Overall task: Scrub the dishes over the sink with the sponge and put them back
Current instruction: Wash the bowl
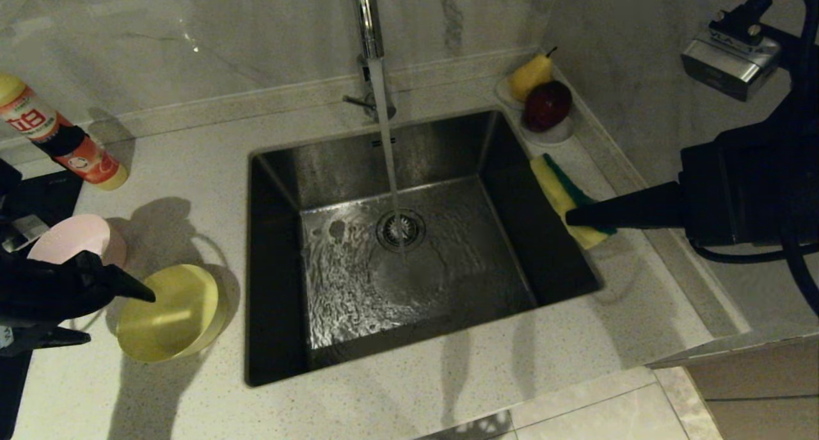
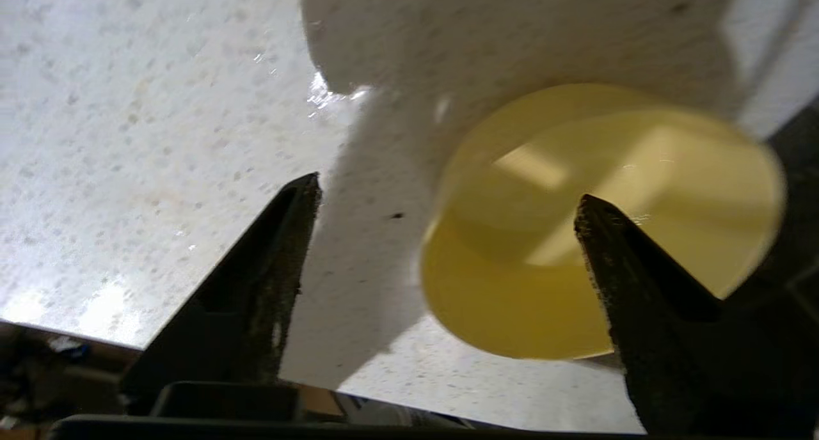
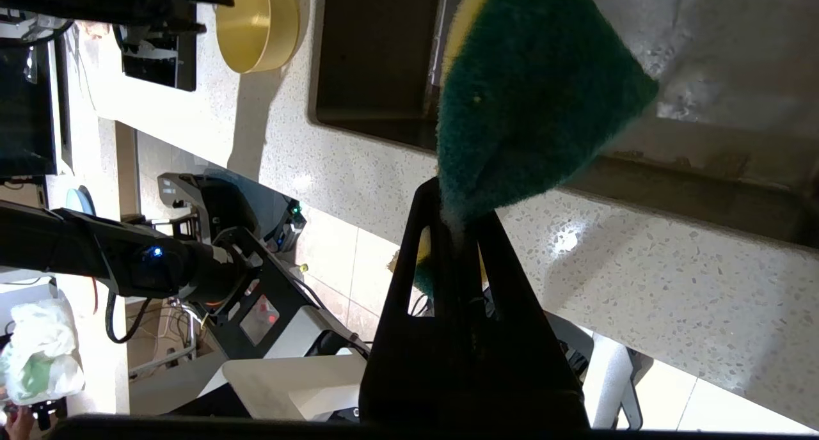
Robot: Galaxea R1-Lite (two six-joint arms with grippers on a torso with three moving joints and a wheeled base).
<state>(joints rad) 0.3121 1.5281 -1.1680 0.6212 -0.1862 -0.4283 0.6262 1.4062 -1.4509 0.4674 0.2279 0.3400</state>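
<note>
Pale speckled stone counter (image 1: 192, 165); marbled wall panels (image 1: 192, 37) behind; light floor tiles (image 1: 608, 414) below

Two bowls on the desk, one pink (image 1: 70, 235) and one yellow (image 1: 169, 313); one sponge (image 1: 566, 197); one sink (image 1: 416, 248); one bottle (image 1: 57, 139); two fruits, a pear (image 1: 530, 75) and an apple (image 1: 548, 104).

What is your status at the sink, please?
Left gripper jaws open by yellow bowl on counter. Right gripper shut on sponge at sink edge. Tap running.
</note>
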